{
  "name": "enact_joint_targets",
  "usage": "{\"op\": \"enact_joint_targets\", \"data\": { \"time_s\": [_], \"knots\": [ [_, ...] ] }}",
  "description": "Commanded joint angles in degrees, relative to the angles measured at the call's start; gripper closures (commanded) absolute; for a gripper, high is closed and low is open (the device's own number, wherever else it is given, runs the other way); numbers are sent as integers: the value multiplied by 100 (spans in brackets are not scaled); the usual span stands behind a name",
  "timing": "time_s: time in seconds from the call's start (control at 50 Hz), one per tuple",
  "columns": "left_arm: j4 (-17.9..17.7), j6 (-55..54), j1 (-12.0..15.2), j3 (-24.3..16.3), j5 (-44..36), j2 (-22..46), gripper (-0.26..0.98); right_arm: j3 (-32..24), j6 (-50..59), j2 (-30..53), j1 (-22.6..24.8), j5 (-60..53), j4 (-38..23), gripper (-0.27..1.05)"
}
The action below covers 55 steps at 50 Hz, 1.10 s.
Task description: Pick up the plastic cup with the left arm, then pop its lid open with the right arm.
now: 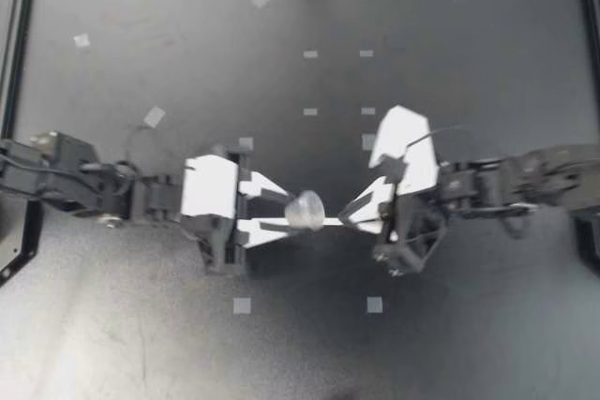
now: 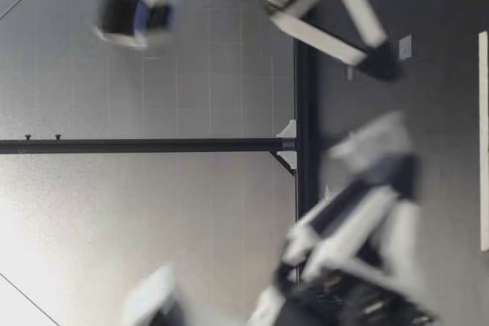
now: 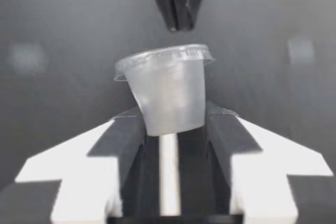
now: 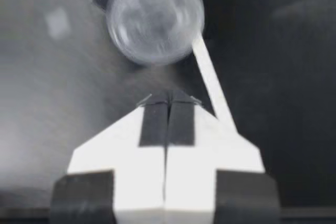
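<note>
- The cup (image 1: 305, 210) – small, clear, lidded – sits near the middle of the table (image 1: 422, 25), between my two grippers.
- My left gripper (image 1: 281, 214) has it: the left wrist view shows the cup's (image 3: 168, 90) narrow base clamped between both fingers (image 3: 126, 140), which stand only a cup's width apart.
- The cup is tipped so that its lid points away from the left arm and toward the right one; the right wrist view looks at the round lid (image 4: 155, 17) nearly face-on.
- My right gripper (image 1: 349, 215) is fully closed, fingertips pressed together and holding nothing. It points at the lid from just beside it – near, but not touching, going by both wrist views.
- As I judge it, the grasp on the cup is made and looks firm; the right arm has no part in the hold, and the lid is on.
- I cannot tell whether the cup is clear of the table; the low view is too blurred to settle it.
- Pale tape squares (image 1: 242, 305) dot the dark surface around the arms.
</note>
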Motion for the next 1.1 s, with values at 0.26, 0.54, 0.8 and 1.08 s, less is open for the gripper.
{"op": "enact_joint_targets", "data": {
  "time_s": [0.26, 0.54, 0.8, 1.08],
  "knots": [
    [-589, 571, 35, 475, -3173, -132, 57, 932, 2874, -773, -79, -2927, 18, 24],
    [-606, 729, 35, -114, -2997, 422, 57, 782, 4614, 26, -299, -4465, 9, 10],
    [-589, 765, 35, -26, -2997, 334, 57, 633, 4834, 334, -308, -4570, -18, 10],
    [-580, 765, 0, -26, -2997, 325, 57, 141, 4834, 316, -352, -5309, -404, 10]
  ]
}}
